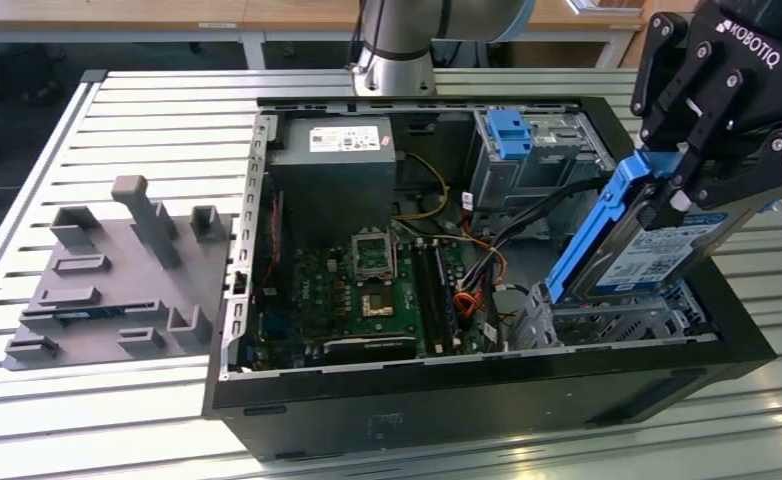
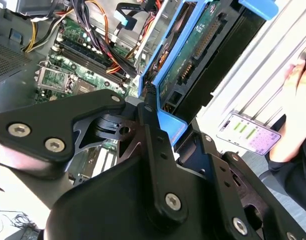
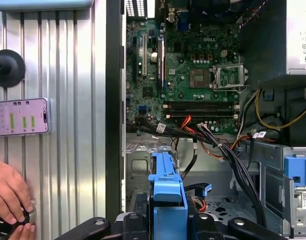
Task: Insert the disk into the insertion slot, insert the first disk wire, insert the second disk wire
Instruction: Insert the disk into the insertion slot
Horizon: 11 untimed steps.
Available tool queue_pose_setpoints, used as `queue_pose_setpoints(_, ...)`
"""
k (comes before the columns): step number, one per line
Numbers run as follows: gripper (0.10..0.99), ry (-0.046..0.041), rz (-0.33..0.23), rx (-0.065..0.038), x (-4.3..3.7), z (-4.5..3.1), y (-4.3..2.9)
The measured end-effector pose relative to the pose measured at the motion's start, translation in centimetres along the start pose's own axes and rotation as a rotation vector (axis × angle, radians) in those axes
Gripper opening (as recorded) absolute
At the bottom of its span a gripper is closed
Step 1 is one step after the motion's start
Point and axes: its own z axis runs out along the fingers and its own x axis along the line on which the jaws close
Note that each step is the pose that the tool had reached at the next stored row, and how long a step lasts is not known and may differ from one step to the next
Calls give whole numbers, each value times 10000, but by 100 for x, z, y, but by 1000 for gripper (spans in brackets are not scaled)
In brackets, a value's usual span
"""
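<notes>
**Exterior view.** The step in hand is judged to be the first one, disk insertion. The gripper (image 1: 669,205) is pinched on the disk (image 1: 631,255) and holds it on edge, tilted. The disk's lower end is at the mouth of the insertion slot (image 1: 618,325), in the computer case (image 1: 498,385) corner on the exterior view's right. Contact between disk and slot cannot be confirmed. The arm comes down steeply from above the case. Seating the disk likely calls for squaring its lower edge with the slot opening.

**Second wrist view.** The fingers (image 2: 153,130) clamp the disk's blue frame. The disk's circuit-board side shows, just inside the case wall.

**First wrist view.** The blue frame sits between the closed jaws, pointing into the case toward the slot's perforated metal.
</notes>
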Motion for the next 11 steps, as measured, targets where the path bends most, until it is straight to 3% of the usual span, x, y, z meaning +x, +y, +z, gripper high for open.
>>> queue_pose_setpoints(11,365,-1,0,0,-30,52,-16)
